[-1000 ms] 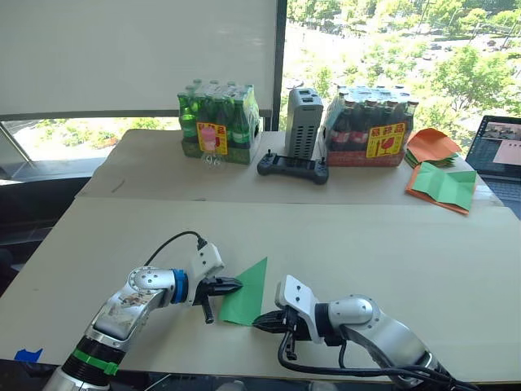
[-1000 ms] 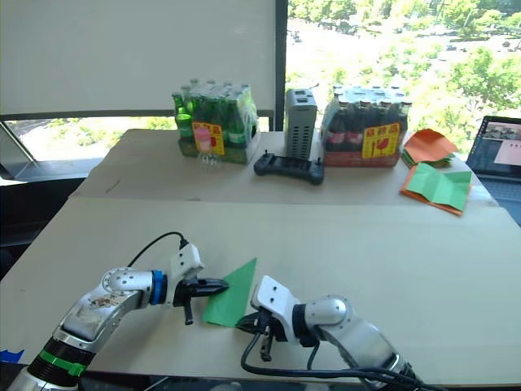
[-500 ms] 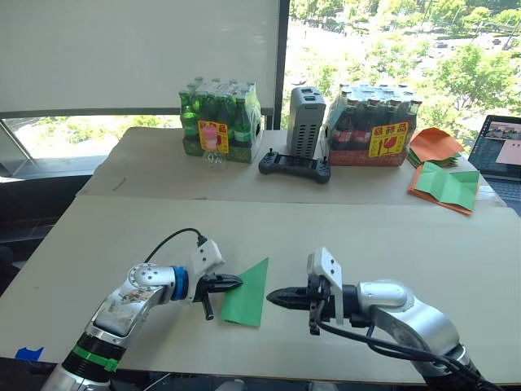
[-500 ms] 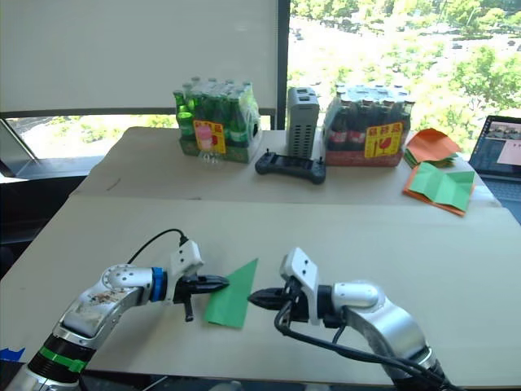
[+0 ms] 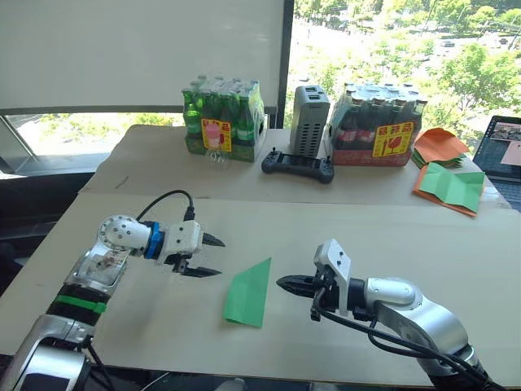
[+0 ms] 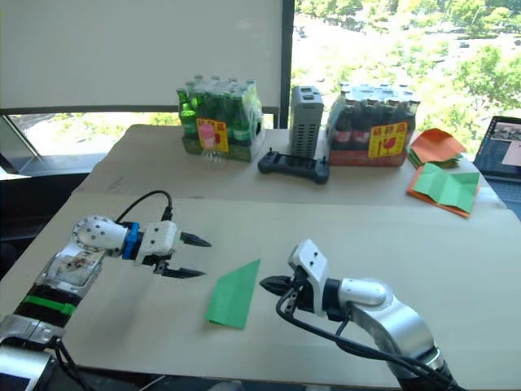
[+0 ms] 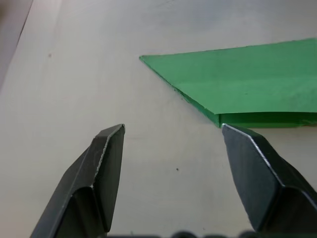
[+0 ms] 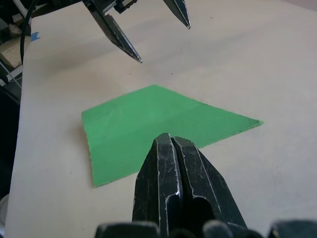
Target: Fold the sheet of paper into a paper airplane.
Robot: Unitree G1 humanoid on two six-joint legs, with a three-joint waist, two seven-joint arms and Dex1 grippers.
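The bright green sheet of paper (image 5: 250,292) lies flat on the near table, folded into a broad four-sided piece with one slanted end, with its tip toward the far side. My left gripper (image 5: 220,257) hovers to the paper's left, open and empty, a short gap away. The left wrist view has its fingers (image 7: 106,163) spread wide with the paper's edge (image 7: 247,84) beyond them. My right gripper (image 5: 281,283) is shut on nothing, its tip just right of the paper. In the right wrist view the shut fingertips (image 8: 168,141) point over the paper (image 8: 143,124) toward the open left gripper (image 8: 163,43).
At the far table stand a pack of green bottles (image 5: 224,118), a grey box (image 5: 309,120), a black controller (image 5: 297,165) and a pack of dark bottles (image 5: 381,124). Orange and green sheets (image 5: 444,183) and a laptop (image 5: 503,142) lie at the far right.
My left gripper has opened, let go of the green paper and drawn back to the left. The paper now lies flat. The right gripper pulled away from the paper, still shut.
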